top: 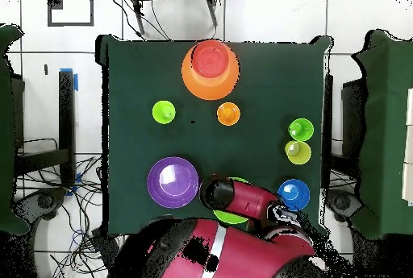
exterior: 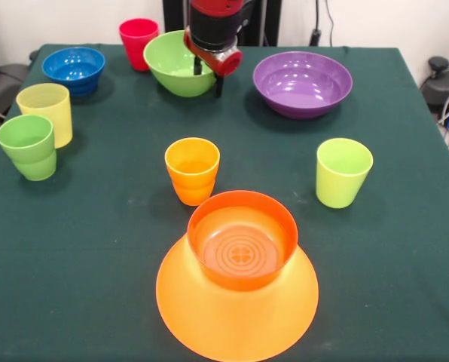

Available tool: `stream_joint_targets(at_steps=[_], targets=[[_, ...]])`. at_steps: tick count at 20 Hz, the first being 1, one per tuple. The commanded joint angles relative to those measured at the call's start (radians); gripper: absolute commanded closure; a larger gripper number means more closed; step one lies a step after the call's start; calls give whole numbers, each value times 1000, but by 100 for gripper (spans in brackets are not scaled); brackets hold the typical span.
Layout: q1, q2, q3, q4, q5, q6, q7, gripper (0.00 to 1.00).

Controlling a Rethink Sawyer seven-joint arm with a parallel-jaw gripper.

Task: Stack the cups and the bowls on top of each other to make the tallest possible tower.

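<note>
On the dark green worktop [top: 129, 89], the small red-orange bowl [top: 209, 58] sits on the big orange bowl [top: 210, 80] at upper centre. The purple bowl [top: 173, 182] lies lower left. The red arm [top: 242, 202] covers most of the green bowl [top: 239, 182].

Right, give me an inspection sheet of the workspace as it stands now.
Surface: dark green cloth-covered table, flat.
Tower: small red-orange plastic bowl sits upright on the inverted, very large orange plastic bowl; nothing else stacked.
Loose bowls: medium purple plastic bowl, medium green plastic bowl, small blue plastic bowl.
Loose cups: orange tumbler, lime green tumbler, green tumbler next to pale yellow tumbler, red tumbler.
Clutter: nothing seen.
Gripper: red and black gripper at the green bowl's rim; state unclear.
Cables: tangled on the floor.
Surroundings: white tiled floor, chair.
</note>
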Motion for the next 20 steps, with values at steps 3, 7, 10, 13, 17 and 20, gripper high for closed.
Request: stream_joint_targets(at_steps=[3, 7, 10, 13, 17, 20], targets=[[-36, 16, 98, -11, -98, -50, 0, 0], [-38, 1, 92, -15, -122, -32, -2, 100], [-41, -23, 87, -15, -133, -8, -5, 100], [-63, -68, 94, -2, -137, 32, -10, 100], [-84, -160, 98, 16, -141, 86, -24, 100], [-105, -192, 102, 17, -151, 104, -40, 100]])
